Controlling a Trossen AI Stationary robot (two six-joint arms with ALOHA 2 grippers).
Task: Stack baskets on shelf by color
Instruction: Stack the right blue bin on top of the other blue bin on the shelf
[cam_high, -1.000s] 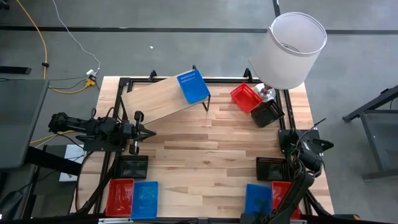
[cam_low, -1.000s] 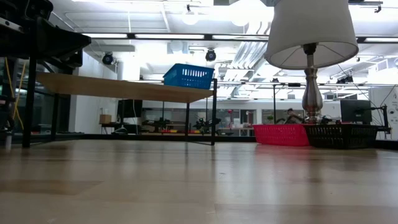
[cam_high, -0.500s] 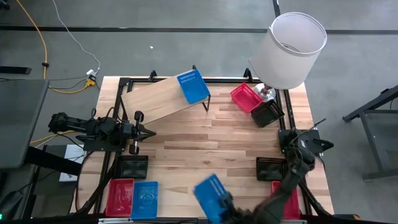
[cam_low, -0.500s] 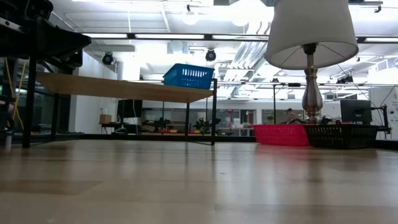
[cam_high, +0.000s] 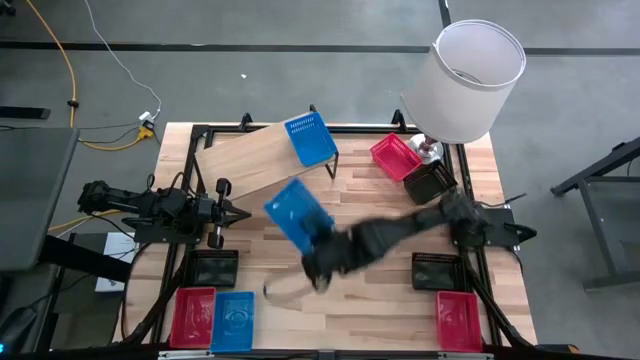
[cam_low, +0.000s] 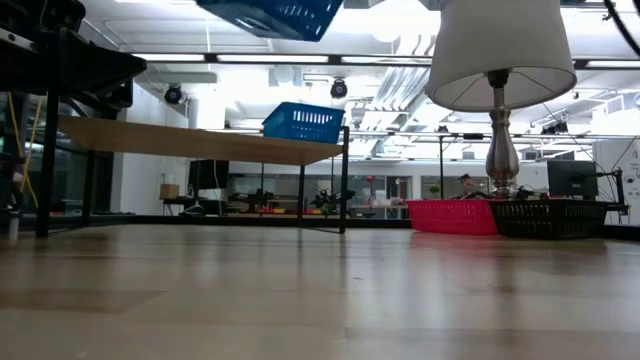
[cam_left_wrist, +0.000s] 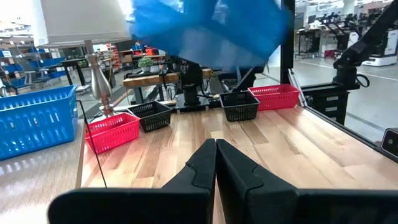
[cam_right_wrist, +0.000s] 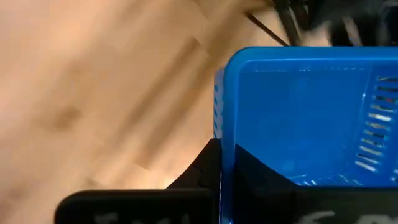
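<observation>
My right gripper (cam_high: 320, 250) reaches over the table's middle, shut on a blue basket (cam_high: 297, 214) that hangs high above the tabletop (cam_low: 272, 14); the left wrist view shows that basket as a blue blur (cam_left_wrist: 205, 28). The shelf (cam_high: 255, 160) stands at the far left, with another blue basket (cam_high: 310, 138) resting by its bottom on the plank's right end (cam_low: 303, 122). My left gripper (cam_high: 240, 212) waits shut at the table's left side, level, touching nothing (cam_left_wrist: 216, 158). My right gripper holds the blue basket by one side wall at its rim (cam_right_wrist: 226, 134), one finger outside the wall (cam_right_wrist: 205, 163) and one inside the basket (cam_right_wrist: 261, 167). The fingers slant down from the table's right. The basket is lifted clear, tilted, its open side up.
A red basket (cam_high: 394, 155) and a black basket (cam_high: 430, 182) lie by the lamp (cam_high: 465, 80) at the far right. Black (cam_high: 215, 267), red (cam_high: 192, 315) and blue (cam_high: 232, 320) baskets lie near left. Black (cam_high: 437, 270) and red (cam_high: 457, 318) baskets lie near right.
My right gripper has lifted the blue basket off the near right of the table, swung it toward the left edge and then toward the far edge and up, rolling as it went. The basket now hangs clear over the table's middle, close to the shelf.
</observation>
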